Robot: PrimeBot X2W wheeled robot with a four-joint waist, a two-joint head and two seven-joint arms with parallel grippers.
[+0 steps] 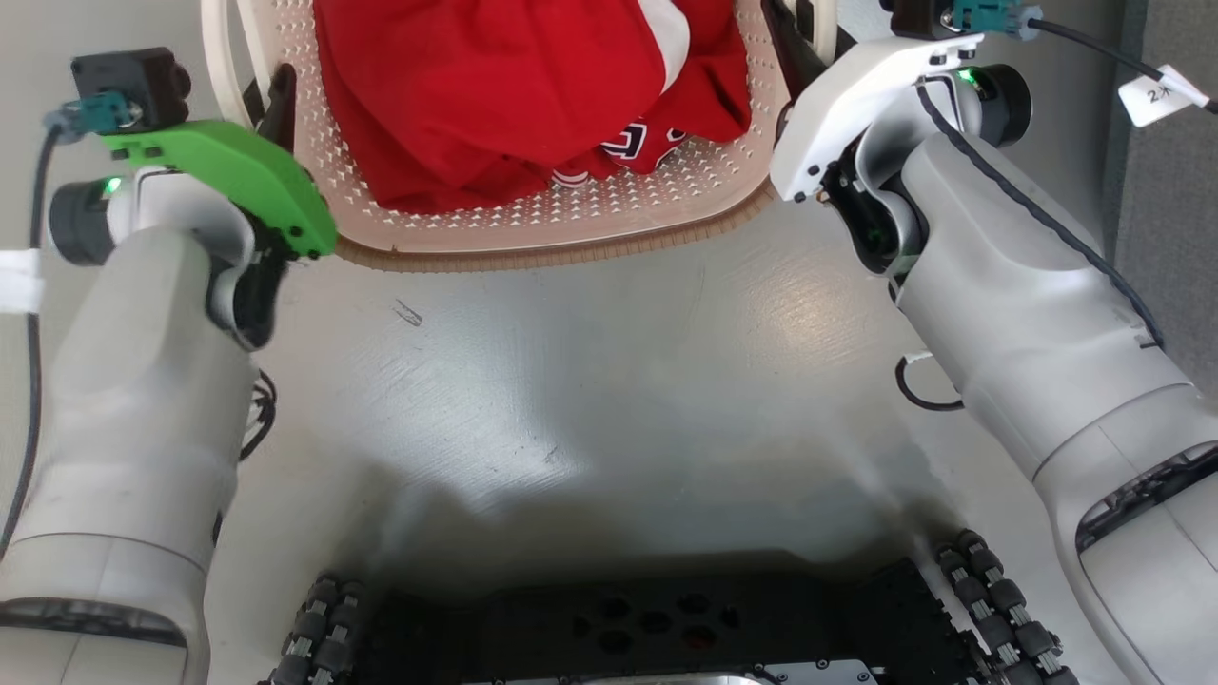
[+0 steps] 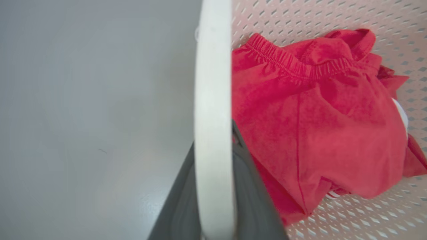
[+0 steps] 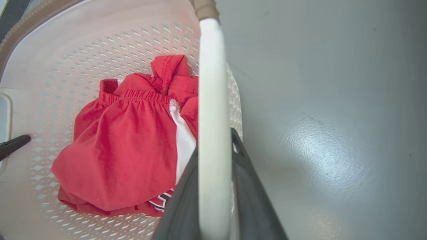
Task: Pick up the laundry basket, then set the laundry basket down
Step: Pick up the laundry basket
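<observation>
The laundry basket (image 1: 533, 217) is cream-white and perforated with a brown woven-look rim, and it sits at the top middle of the head view, holding red clothes (image 1: 514, 86). My left gripper (image 1: 271, 105) is shut on the basket's left white handle (image 2: 213, 100), which runs between its two dark fingers (image 2: 253, 200). My right gripper (image 1: 795, 48) is shut on the right white handle (image 3: 213, 100) in the same way. The basket's wall (image 2: 333, 16) (image 3: 66, 50) and the red clothes (image 2: 317, 116) (image 3: 126, 150) show beside each handle. Whether the basket is off the floor is unclear.
Grey floor (image 1: 590, 381) stretches between the basket and my dark wheeled base (image 1: 647, 618). A black cable with a white tag (image 1: 1156, 95) hangs at the upper right, beside a darker grey strip (image 1: 1175, 209). My left gripper's fingertip (image 3: 13, 145) pokes in at the right wrist view's left edge.
</observation>
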